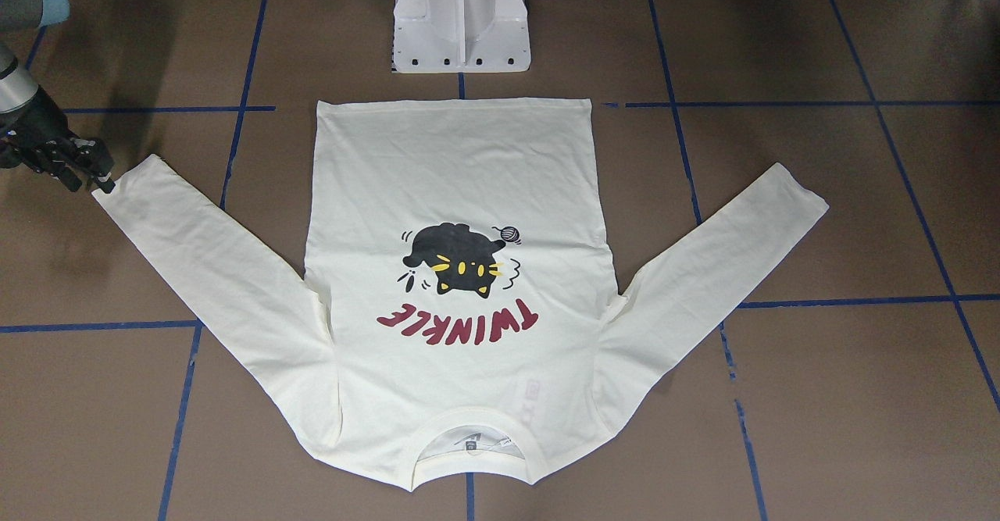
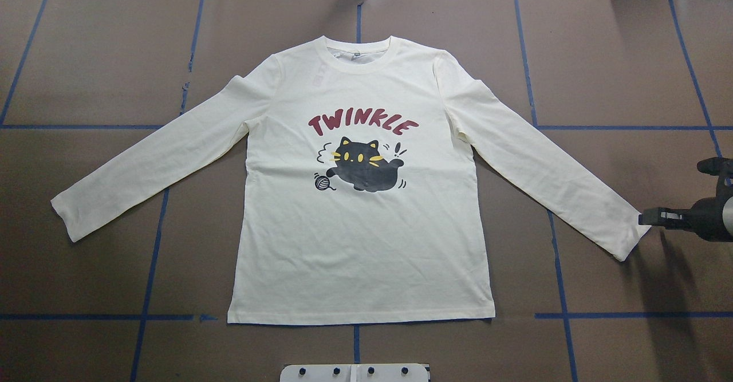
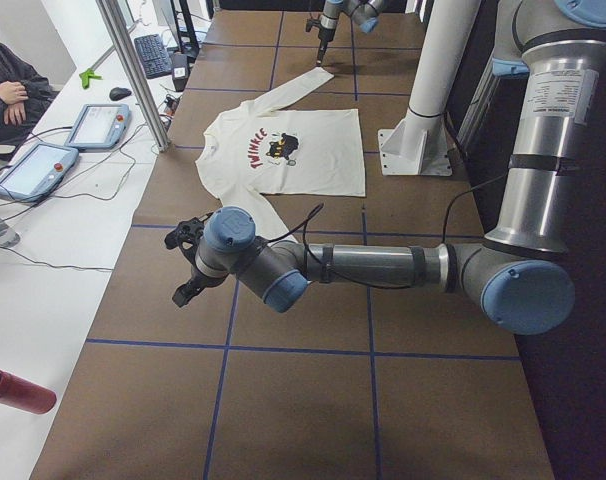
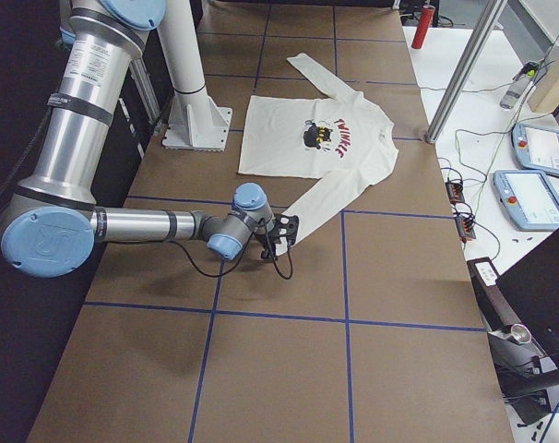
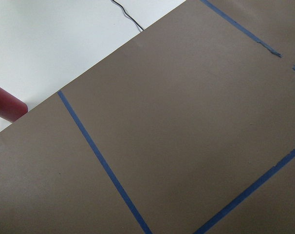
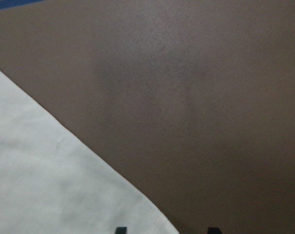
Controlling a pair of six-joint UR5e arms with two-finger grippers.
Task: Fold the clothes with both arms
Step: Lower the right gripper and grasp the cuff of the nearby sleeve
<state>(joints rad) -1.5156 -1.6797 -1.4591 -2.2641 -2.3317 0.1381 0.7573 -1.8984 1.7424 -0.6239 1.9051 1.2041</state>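
The cream long-sleeved T-shirt [image 2: 366,221] lies flat and spread out on the brown table, cat print and red "TWINKLE" facing up, both sleeves angled outward. My right gripper [image 2: 650,217] sits low at the cuff of the sleeve [image 2: 627,233] on the robot's right. It is open: in the right wrist view two dark fingertips [image 6: 120,229] stand apart at the bottom edge, with the cuff corner [image 6: 152,222] between them. From across the table the right gripper [image 1: 98,176] touches the cuff end. The left gripper [image 3: 188,265] hovers over bare table beyond the near sleeve; it is open.
The white pedestal base [image 1: 461,21] stands just behind the shirt's hem. Blue tape lines [image 2: 154,239] grid the table. A red cylinder [image 5: 6,105] lies on the white side table, where a person [image 3: 8,90] sits by two pendants [image 3: 98,125] and a metal post [image 3: 133,70].
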